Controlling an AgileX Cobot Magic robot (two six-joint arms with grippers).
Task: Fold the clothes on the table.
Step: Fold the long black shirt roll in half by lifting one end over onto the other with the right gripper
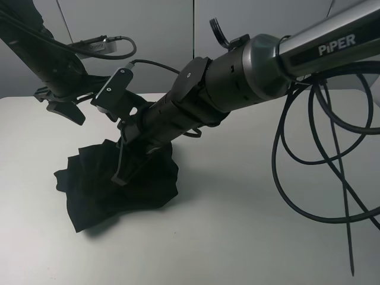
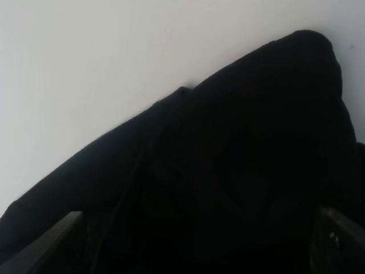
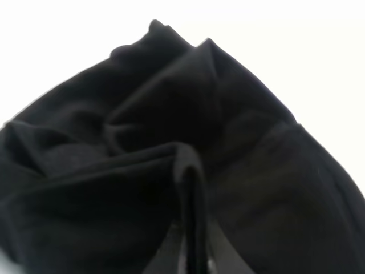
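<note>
My right gripper (image 1: 123,173) is pinching a raised fold of the black T-shirt (image 1: 89,196), which lies crumpled on the left part of the white table (image 1: 249,231). My left gripper (image 1: 59,102) hangs just behind it, fingers spread wide.

1. Setting: a robotics laboratory test bench.
2. Work surface: a plain white table (image 1: 249,237), smooth-topped and broad.
3. Backdrop: plain grey wall panels (image 1: 160,29) divided by vertical seams.
4. Equipment: a dark robot arm (image 1: 279,59) lettered "PiPER", with black cables (image 1: 276,151) hanging in loose loops over the surface.
</note>
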